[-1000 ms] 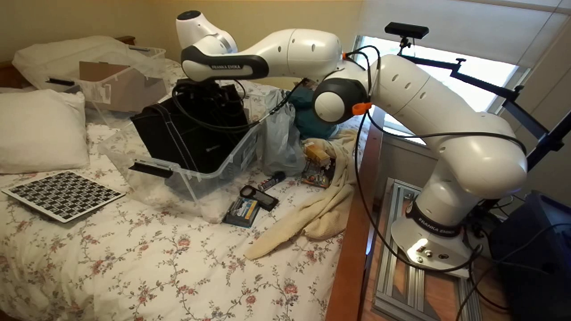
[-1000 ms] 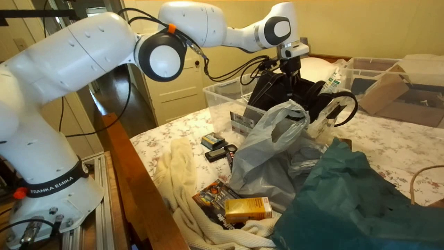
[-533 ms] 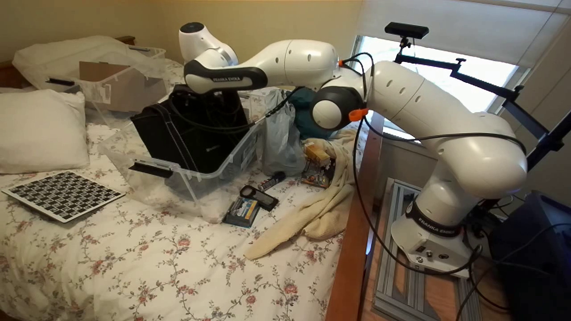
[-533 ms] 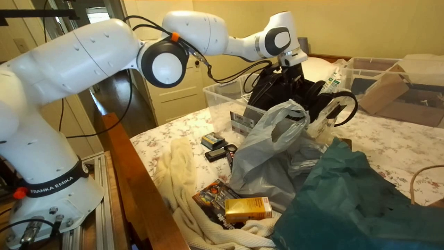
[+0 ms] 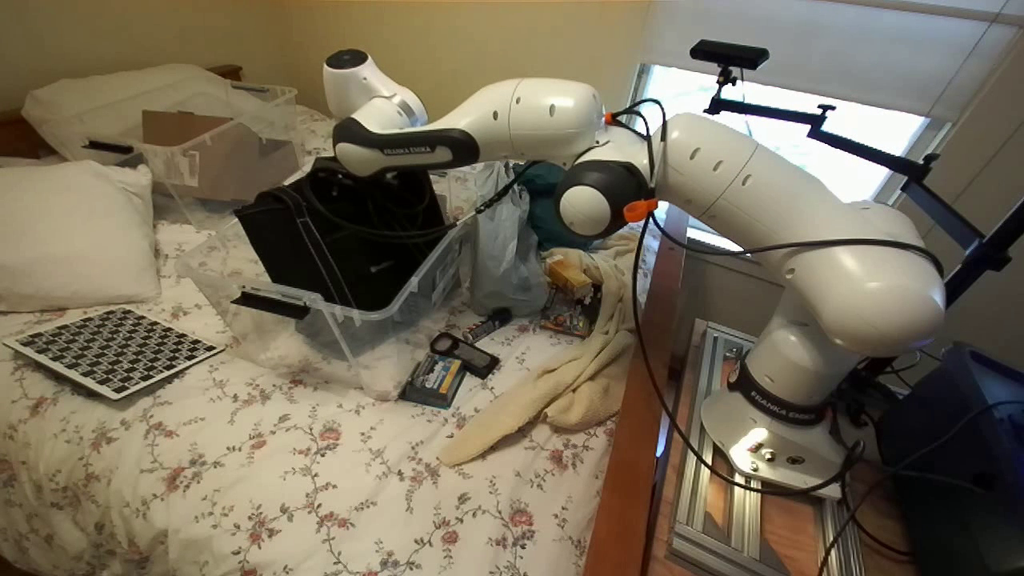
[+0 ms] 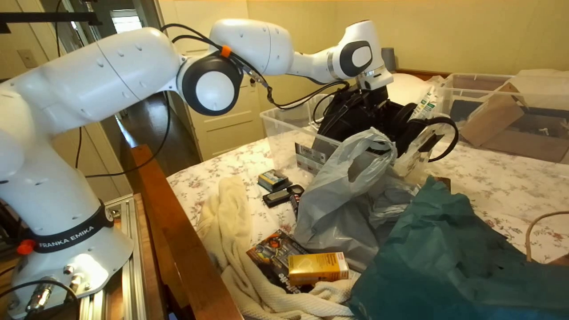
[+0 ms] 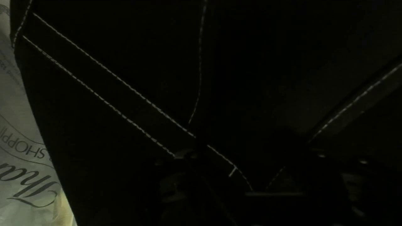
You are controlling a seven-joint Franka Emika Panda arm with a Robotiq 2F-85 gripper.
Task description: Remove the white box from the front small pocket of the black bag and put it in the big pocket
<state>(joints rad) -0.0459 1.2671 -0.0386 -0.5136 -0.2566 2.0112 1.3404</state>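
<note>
One black bag sits tilted inside a clear plastic tub on the bed; the wrist view shows pale stitching across its dark fabric. At about 1 o'clock on the bag, in both exterior views, the end effector reaches down into the top, its lower part lost against the black; which pocket it is in, I cannot tell. Up close its two sides stand apart, but the wrist view is so dark that I cannot tell whether they grip the white box or nothing.

On a dial centred on the bag in an exterior view, a grey plastic bag stands just beside the tub at 3 o'clock, with a dark teal bundle beyond it. Toward 5 lies a blue-and-yellow pack, just beside a black oblong device. Out at 4, a cream cloth sprawls along the bed's wooden side rail, a yellow box near its far end. Farther off at 4 stands the arm's white base. At 8 lies a checkered board; at 9 rests a white pillow; at 10 stands a second clear tub with brown cardboard in it.
</note>
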